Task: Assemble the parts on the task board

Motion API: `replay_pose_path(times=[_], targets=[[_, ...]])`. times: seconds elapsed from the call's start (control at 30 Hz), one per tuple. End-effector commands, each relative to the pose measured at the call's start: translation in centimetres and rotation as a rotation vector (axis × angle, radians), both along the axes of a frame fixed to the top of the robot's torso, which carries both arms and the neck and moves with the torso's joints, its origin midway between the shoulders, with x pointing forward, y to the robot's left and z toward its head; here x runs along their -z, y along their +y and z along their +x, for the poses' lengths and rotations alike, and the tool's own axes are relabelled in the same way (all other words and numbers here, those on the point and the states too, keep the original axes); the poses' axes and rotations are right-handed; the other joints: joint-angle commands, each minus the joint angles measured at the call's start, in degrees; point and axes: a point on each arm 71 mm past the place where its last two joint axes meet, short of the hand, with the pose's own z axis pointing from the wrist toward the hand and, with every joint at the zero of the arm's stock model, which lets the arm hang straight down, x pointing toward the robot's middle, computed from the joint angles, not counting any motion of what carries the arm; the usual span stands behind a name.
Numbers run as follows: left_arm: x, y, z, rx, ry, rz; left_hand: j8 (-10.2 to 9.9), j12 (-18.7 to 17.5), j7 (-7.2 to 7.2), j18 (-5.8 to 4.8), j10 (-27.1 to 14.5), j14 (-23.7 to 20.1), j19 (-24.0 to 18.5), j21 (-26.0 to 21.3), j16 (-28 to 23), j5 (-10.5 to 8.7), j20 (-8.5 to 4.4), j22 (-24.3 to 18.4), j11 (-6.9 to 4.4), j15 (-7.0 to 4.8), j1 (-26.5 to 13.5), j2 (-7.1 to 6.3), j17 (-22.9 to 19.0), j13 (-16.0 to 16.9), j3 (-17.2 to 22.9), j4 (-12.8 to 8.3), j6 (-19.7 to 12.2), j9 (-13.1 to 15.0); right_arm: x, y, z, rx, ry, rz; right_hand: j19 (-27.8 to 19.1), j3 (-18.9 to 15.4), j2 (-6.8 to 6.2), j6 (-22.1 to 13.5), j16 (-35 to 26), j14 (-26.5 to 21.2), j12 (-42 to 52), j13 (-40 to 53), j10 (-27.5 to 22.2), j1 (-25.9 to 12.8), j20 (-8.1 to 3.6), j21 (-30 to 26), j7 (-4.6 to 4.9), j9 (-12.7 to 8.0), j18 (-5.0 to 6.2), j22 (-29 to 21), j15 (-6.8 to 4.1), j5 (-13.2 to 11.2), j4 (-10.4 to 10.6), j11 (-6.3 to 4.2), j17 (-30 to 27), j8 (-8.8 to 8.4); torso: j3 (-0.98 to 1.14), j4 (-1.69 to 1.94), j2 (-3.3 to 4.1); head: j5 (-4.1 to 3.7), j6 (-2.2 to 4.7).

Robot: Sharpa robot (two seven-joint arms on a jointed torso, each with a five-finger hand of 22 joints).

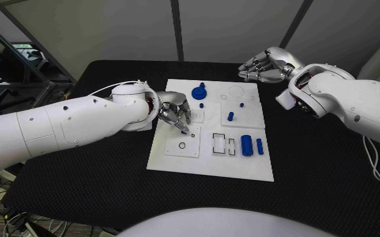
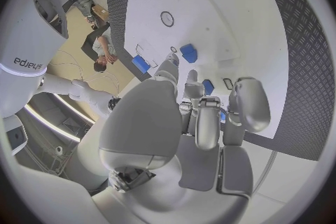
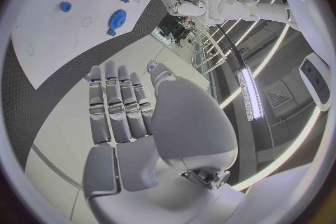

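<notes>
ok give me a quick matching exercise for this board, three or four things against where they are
Things:
1. left robot hand
2. right robot hand
3. blue gear-shaped part
4. blue cylinder

Places:
A. far end of the task board, left of a faint circle
B. off the board, past its far right corner
C. near end, right side
D. over the board's left side

Pairs: 1-D, 2-B, 3-A, 4-C

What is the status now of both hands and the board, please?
Left hand over the task board, fingertips down near a small blue part, holding nothing visible. Right hand open, off the board's far corner. Nothing blocking.
</notes>
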Motion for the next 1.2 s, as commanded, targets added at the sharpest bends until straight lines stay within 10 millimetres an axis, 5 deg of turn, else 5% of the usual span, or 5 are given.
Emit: replay_pose_path(times=[0.03, 0.3, 0.93, 1.2], targets=[[0.14, -0.06, 0.07, 0.009, -0.002, 0.058, -0.5, 1.7, -0.18, 0.72, 1.6, 5.5, 0.7, 1.8, 0.5, -0.24, -0.03, 6.7, -0.07, -0.26, 0.6, 0.17, 14.0, 2.5, -0.6, 0.0, 0.0, -0.2, -0.14, 0.14, -0.01, -0.011, -0.005, 0.002, 0.2, 0.3, 0.39, -0.4, -0.1, -0.3, 0.1, 0.0, -0.6, -0.3, -0.05, -0.1, 0.03, 0.0, 0.34, -0.1, -0.07, 0.4, -0.1, 0.0, -0.1, 0.04, -0.01, 0.05, 0.01, -0.02, -0.13], [0.37, -0.02, 0.29, 0.0, 0.006, 0.092, -1.3, 4.8, -0.09, 0.04, 4.9, 6.0, 1.7, 5.9, 1.0, -0.39, -0.07, 8.7, -0.05, -0.28, 0.9, 0.35, 15.0, 7.6, -1.6, 0.2, 0.0, -0.7, -0.13, 0.2, -0.01, -0.012, -0.004, 0.002, 0.3, 0.4, 0.46, -0.4, -0.1, -0.3, 0.1, 0.0, -0.6, -0.2, -0.05, -0.2, 0.02, 0.0, 0.35, -0.1, -0.09, 0.4, -0.2, -0.02, -0.1, 0.05, -0.01, 0.08, -0.06, 0.01, -0.35], [0.85, 0.29, 0.88, -0.022, 0.029, 0.134, -2.0, 5.5, 0.26, -0.25, 5.4, 6.0, 2.1, 7.6, 1.0, -0.63, 0.08, 9.6, 0.28, -0.03, 0.6, 0.53, 15.0, 8.6, -2.7, 0.6, -0.3, -1.0, -0.13, 0.28, -0.03, -0.015, -0.003, 0.002, 0.3, 0.4, 0.46, -0.4, -0.1, -0.3, 0.1, 0.0, -0.6, -0.2, -0.05, -0.2, 0.02, 0.0, 0.35, -0.1, -0.09, 0.4, -0.2, -0.02, -0.1, 0.05, -0.02, 0.1, 0.0, -0.06, -0.56], [0.84, -0.04, 0.99, -0.023, 0.028, 0.116, -2.0, 5.8, -0.06, -0.28, 5.9, 6.0, 2.1, 8.1, 1.0, -0.57, 0.03, 10.0, -0.05, -0.21, 1.5, 3.19, 15.0, 9.1, -2.9, 0.7, 1.3, -1.1, -0.14, 0.31, -0.04, -0.016, -0.003, 0.003, 0.3, 0.4, 0.46, -0.4, -0.1, -0.3, 0.1, 0.0, -0.6, -0.2, -0.05, -0.2, 0.02, 0.0, 0.35, -0.1, -0.09, 0.4, -0.2, -0.02, -0.1, 0.05, 0.0, 0.11, -0.09, -0.02, -0.69]])
